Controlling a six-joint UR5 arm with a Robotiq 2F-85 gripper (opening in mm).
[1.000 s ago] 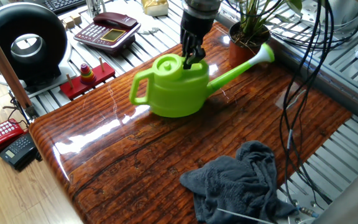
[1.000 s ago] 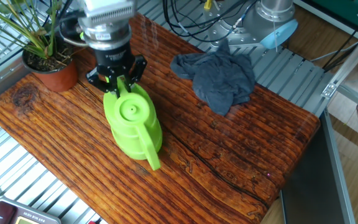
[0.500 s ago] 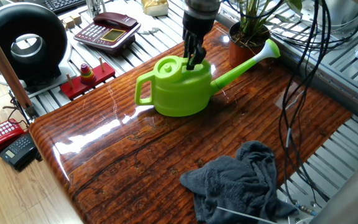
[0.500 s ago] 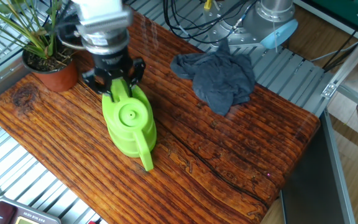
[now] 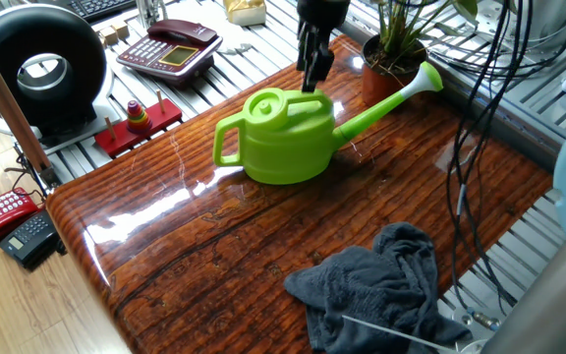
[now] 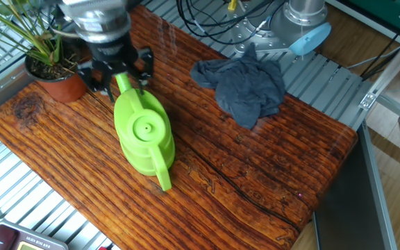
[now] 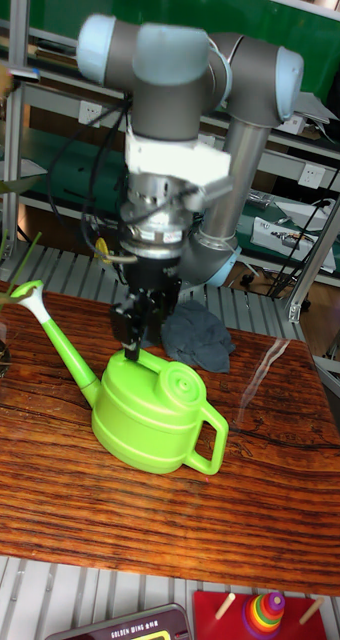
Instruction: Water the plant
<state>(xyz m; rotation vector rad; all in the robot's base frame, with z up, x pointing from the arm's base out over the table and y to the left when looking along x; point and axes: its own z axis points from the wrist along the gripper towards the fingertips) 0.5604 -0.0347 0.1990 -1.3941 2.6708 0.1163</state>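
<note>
One gripper (image 7: 140, 335) open above watering can (image 5: 285, 138), plant (image 5: 393, 51) nearby

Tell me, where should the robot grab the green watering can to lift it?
Probably the loop handle of the watering can, which sticks out opposite the spout. The tool could come down from above with its fingers either side of the loop. The round body looks too wide to pinch.

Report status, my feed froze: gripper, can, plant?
Gripper open, just above the watering can. Can upright on table, spout by the plant. Grey cloth off to the side, nothing blocking.
</note>
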